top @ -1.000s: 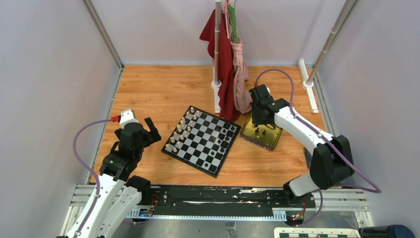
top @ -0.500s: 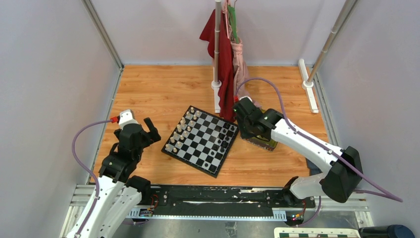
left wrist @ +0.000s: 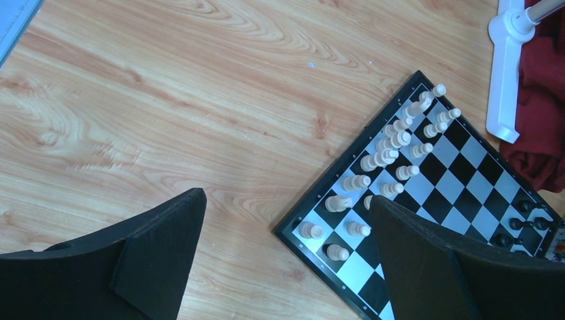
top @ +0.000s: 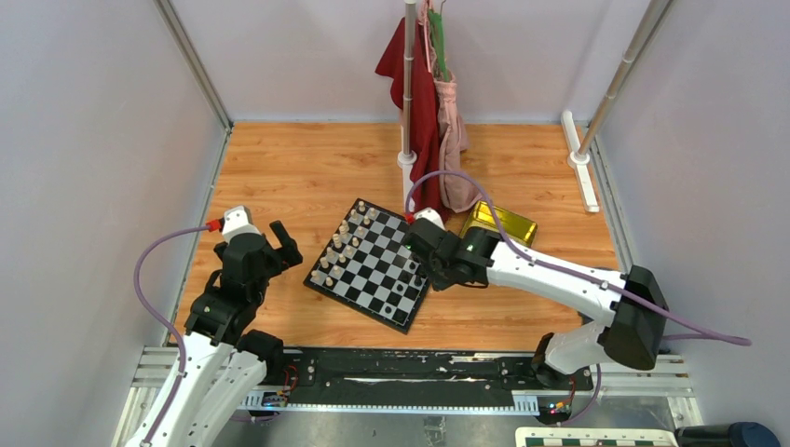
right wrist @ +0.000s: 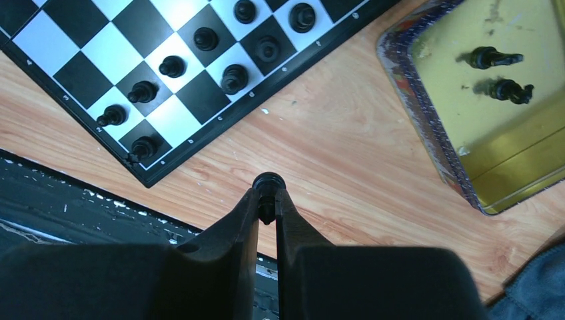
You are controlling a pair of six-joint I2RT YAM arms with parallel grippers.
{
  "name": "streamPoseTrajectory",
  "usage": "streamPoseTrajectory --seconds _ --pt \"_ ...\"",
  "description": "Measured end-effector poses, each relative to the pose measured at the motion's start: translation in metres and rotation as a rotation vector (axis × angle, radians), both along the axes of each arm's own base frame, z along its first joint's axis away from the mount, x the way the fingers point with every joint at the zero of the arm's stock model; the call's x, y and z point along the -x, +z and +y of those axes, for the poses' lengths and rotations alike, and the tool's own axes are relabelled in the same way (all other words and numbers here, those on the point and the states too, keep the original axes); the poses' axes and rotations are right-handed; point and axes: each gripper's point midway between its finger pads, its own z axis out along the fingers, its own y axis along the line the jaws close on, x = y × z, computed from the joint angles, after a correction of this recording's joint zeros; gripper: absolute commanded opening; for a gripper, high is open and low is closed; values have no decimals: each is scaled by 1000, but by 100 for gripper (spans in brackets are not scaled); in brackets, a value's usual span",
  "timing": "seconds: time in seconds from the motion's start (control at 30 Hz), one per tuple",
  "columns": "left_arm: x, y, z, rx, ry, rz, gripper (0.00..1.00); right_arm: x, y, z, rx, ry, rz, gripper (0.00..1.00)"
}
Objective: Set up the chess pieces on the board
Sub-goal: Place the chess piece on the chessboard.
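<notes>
Right gripper [right wrist: 268, 202] was clenched on one black chess piece [right wrist: 268, 182], whose round base showed just past the two pinched fingertips. In the right wrist view that piece sat against bare wood of the table [right wrist: 346, 140], between the rim of the board [right wrist: 80, 50] and the gold tin tray [right wrist: 466, 133]. From above, the right arm reached across to the board's right edge, though its fingertips could not be made out there.

Other black pieces [right wrist: 172, 66] stood on the squares along the board's right side, one to a square, in two rows. Two more black figures [right wrist: 494, 58] stood upright in the tray, near each other but apart. The tray rested on the wood just right of the board, with hanging clothes [top: 430, 121] on a stand beyond it.

Left gripper [left wrist: 286, 200] hung released, its fingers spread wide and holding nothing, over the table at the board's near left corner. Cream-white pieces [left wrist: 393, 140] stood in two rows along the board's left side.
</notes>
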Motion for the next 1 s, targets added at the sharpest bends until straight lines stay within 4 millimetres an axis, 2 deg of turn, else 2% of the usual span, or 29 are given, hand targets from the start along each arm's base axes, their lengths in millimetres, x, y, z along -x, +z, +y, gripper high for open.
streamPoseTrajectory --seconds 0.3,0.7,1.0 --pt "0 1 -1 6 -7 -5 100 16 -16 22 39 58 22 0" --pt "0 2 -3 12 -14 -13 100 11 -35 57 26 97 17 0" --pt "0 1 -3 11 -15 -12 100 8 -49 73 38 128 29 0"
